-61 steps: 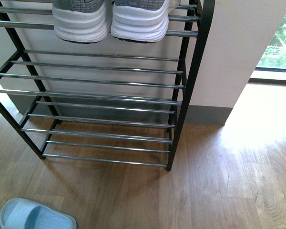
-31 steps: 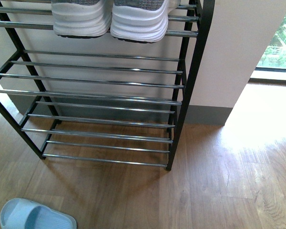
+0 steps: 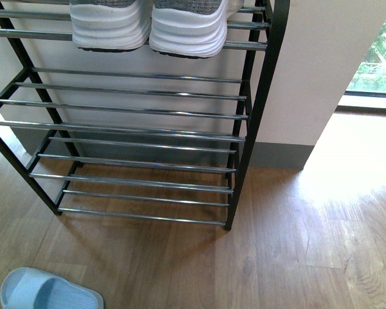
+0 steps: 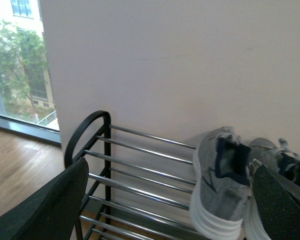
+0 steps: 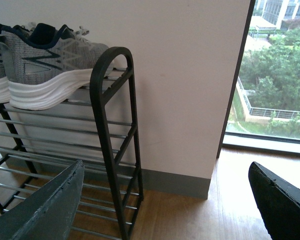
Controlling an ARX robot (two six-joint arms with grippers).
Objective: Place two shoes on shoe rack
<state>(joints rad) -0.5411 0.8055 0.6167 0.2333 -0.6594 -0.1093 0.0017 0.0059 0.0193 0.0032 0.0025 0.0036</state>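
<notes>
Two grey sneakers point(image 3: 148, 29) sit side by side at the right end of the highest shelf I can see on the shoe rack point(image 3: 260, 96). Their white heels overhang the front bar, and the right one sits close to the right-hand upright. Over the last second the left sneaker has slid a little further back on the bars, so less of its heel hangs out than before. The right sneaker, the rack and everything else in the front view are unchanged. I read that as the pair settling onto the shelf after release.

My left gripper point(image 4: 170, 165) has its fingers spread wide with nothing between them. It looks across at the sneakers from in front of the rack. My right gripper point(image 5: 166, 167) is parted too and holds nothing, and it sits off the rack's right end.

The lower shelves hold nothing. One pale blue slide point(image 3: 45, 293) lies on the wooden floor point(image 3: 296, 257) in front of the rack's left end, well apart from its feet, and I see no mate for it.

With both sneakers resting on the bars, I judge the placing done or nearly so. The overhanging heels look stable but could tip if the rack is knocked.
</notes>
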